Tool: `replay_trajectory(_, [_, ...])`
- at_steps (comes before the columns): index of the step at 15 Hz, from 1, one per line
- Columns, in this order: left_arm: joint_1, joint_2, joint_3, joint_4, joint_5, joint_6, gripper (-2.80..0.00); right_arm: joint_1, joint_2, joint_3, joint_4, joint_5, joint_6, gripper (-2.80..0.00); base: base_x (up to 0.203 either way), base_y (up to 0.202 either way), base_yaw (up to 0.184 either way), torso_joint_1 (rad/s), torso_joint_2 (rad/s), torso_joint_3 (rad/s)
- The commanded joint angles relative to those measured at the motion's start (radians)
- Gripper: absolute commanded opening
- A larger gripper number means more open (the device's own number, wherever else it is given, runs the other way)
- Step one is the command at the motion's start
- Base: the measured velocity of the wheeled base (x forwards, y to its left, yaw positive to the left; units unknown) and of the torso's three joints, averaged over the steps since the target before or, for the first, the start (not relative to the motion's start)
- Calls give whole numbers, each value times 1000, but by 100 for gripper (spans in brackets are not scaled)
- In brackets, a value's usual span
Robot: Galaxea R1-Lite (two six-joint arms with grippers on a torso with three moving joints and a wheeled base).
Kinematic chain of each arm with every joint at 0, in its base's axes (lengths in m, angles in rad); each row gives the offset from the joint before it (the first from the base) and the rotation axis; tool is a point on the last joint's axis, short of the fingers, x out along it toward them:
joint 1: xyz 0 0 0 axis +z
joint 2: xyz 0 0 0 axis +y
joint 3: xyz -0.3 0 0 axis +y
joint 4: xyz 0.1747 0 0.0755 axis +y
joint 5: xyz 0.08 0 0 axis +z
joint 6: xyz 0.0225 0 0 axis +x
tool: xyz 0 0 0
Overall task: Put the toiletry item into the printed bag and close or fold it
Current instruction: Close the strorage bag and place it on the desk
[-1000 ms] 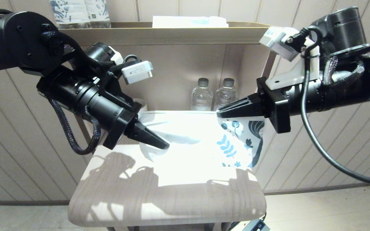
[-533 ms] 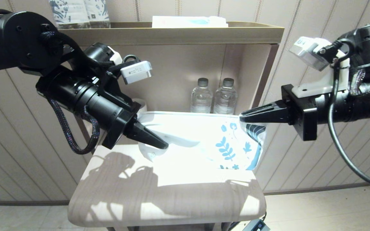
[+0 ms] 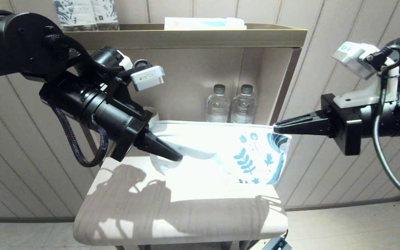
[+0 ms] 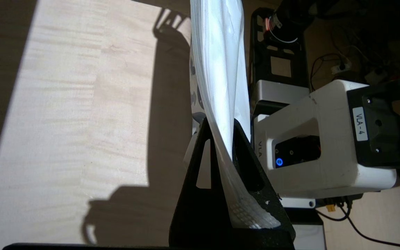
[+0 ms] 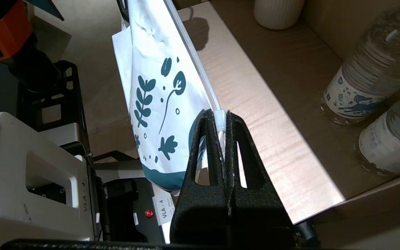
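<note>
The printed bag [image 3: 221, 152] hangs stretched between the two arms above the pale wooden surface [image 3: 186, 215], its lower edge near or resting on the back half of that surface. It is held this way, I judge, so the zip strip along its top edge runs taut and straight, which is what sealing it needs.

The left pincer [image 3: 177, 157] is clamped shut on the plain white end of the bag, toward the surface's left edge; the left wrist view shows the plastic pinched flat between the black fingers [image 4: 200, 163]. That arm reaches in from the left, angled downward, and acts as an anchor.

The right pincer [image 3: 277, 129] is closed on the zip strip at the leaf-printed end, above the surface's right edge; the right wrist view shows the clear strip nipped between its tips. That arm lies nearly level, pointing inward from the right, with the wrist camera riding on top.

The toothbrush cannot be made out; the bag is opaque, so whether it is already inside cannot be told. Judging by the grip on the strip's far end, the closing step looks close to finished.

Two water bottles [image 3: 231, 104] stand on the shelf behind, clear of the bag.
</note>
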Motion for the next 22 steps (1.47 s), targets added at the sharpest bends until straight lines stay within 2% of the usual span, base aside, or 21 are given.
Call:
replay_trajectory(1, [0, 2, 0, 8, -4, 4, -280, -11, -11, 11, 2, 9, -3, -280, 0, 0, 0, 0, 0, 0])
replay_trajectory(10, [0, 0, 0, 8, -7, 4, -280, -5, -22, 27, 2, 6, -6, -280, 0, 0, 0, 0, 0, 0])
replay_trajectory(13, [-1, 8, -2, -1, -10, 4, -280, 5, -20, 53, -28, 7, -55, -280, 0, 0, 0, 0, 0, 0])
replay_trajectory(15, [-3, 6, -2, -3, -8, 4, -280, 5, -21, 73, -51, 1, -60, -280, 0, 0, 0, 0, 0, 0])
replay_trajectory(16, [-3, 2, -2, -3, -7, 4, -280, 6, -19, 72, -84, 1, -58, 0, 0, 0, 0, 0, 0, 0])
replay_trajectory(22, [-1, 3, 14, -3, -1, 4, -280, 0, -18, 51, -96, 9, -41, 0, 0, 0, 0, 0, 0, 0])
